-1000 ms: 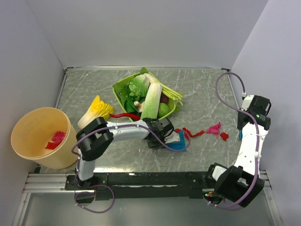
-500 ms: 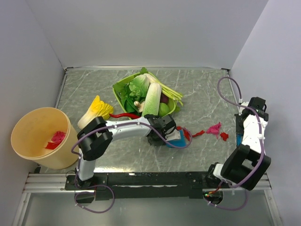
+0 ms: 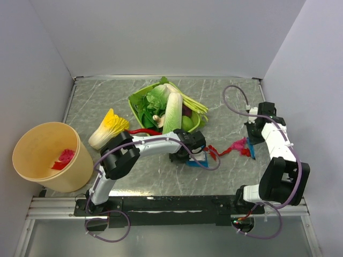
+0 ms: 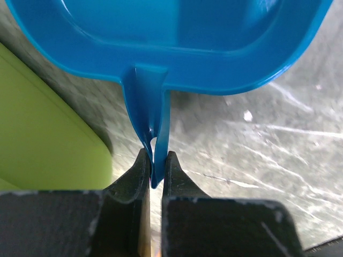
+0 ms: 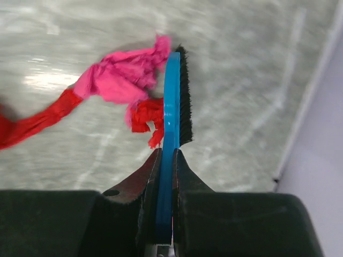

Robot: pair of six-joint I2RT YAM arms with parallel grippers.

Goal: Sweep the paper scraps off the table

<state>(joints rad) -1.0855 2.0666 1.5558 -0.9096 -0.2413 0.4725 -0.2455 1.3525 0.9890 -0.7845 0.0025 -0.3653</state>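
Note:
My left gripper [image 3: 187, 152] is shut on the handle of the blue dustpan [image 3: 198, 159], which rests on the grey-green marble table [image 3: 225, 101]. In the left wrist view the handle [image 4: 155, 134] sits pinched between the jaws, with the pan [image 4: 177, 43] ahead. My right gripper [image 3: 253, 135] is shut on a blue brush [image 5: 172, 107] with black bristles. A pink scrap [image 5: 120, 75], a red tuft [image 5: 146, 119] and a red strip [image 5: 32, 126] lie against the brush's left side. From above, these paper scraps [image 3: 237, 145] lie between brush and dustpan, with another red strip [image 3: 213, 151] at the pan's mouth.
A tan bucket [image 3: 47, 155] at the left holds several pink and red scraps [image 3: 64, 157]. A green basket of vegetables [image 3: 163, 110] stands just behind the left gripper and shows in the left wrist view [image 4: 43, 139]. A yellow cabbage [image 3: 109, 127] and a red chili [image 3: 142, 131] lie beside it. White walls edge the table.
My right arm has swung in from the right wall with the brush, up against the scraps, which have bunched slightly to the left. The left gripper and dustpan have shifted only a little.

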